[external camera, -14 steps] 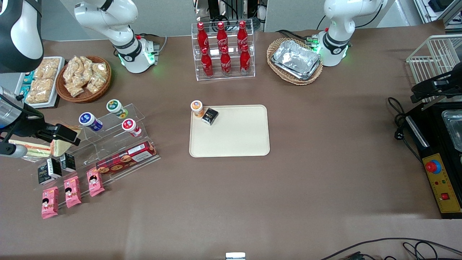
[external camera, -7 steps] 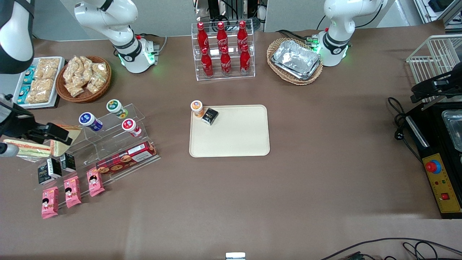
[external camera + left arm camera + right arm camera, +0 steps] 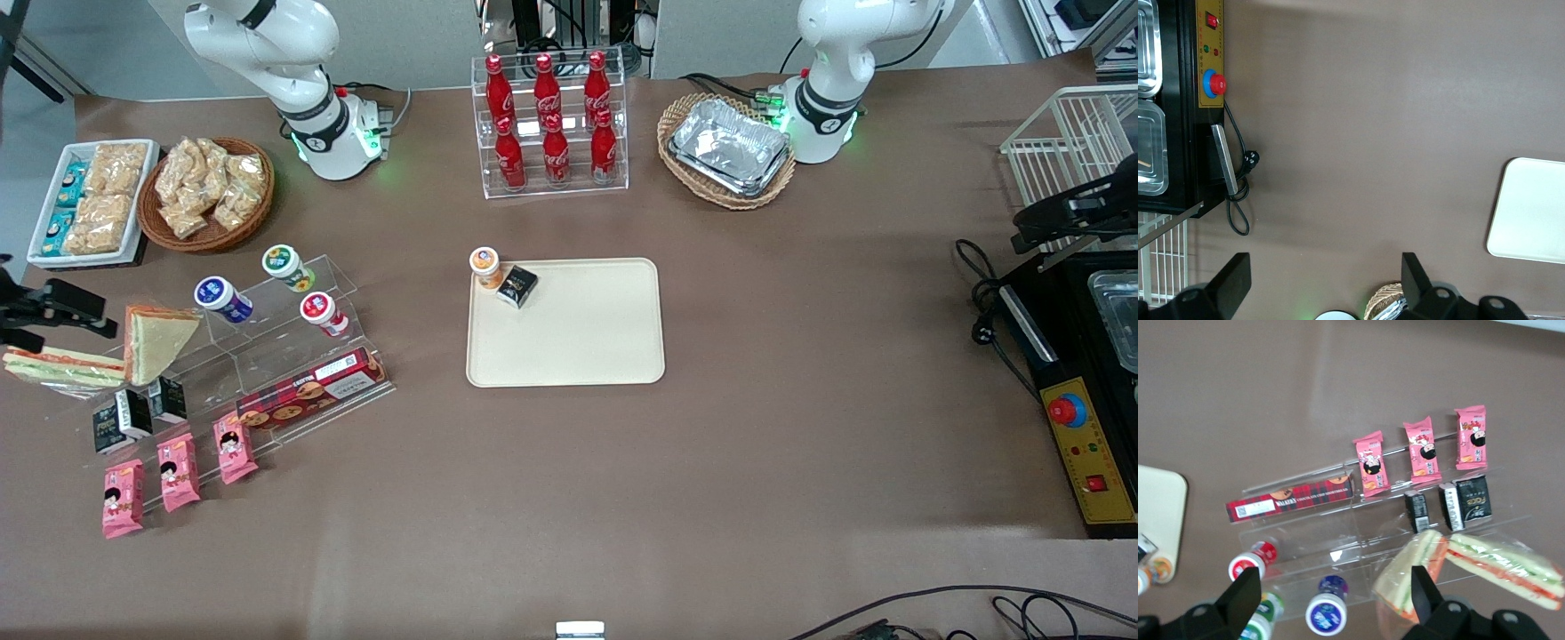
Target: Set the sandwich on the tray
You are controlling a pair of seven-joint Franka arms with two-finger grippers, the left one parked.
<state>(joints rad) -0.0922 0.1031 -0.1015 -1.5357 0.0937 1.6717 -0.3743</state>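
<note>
While gripper (image 3: 53, 307) hovers with fingers apart above table, sandwich (image 3: 60, 369) lies unheld just nearer front camera; tray (image 3: 578, 347) well apart.

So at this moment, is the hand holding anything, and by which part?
Nothing is held. The hand is open in the air above the snack rack; the sandwich lies on the rack, not yet on the tray.

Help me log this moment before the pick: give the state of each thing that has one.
gripper: open, empty, hovering over the acrylic stand.
sandwich: wrapped, lying on the stand, ungripped.
tray: flat on the table, black box and orange-capped bottle at one corner, no sandwich on it.
plain wedge: wrapped, beside the sandwich, ungripped.
</note>
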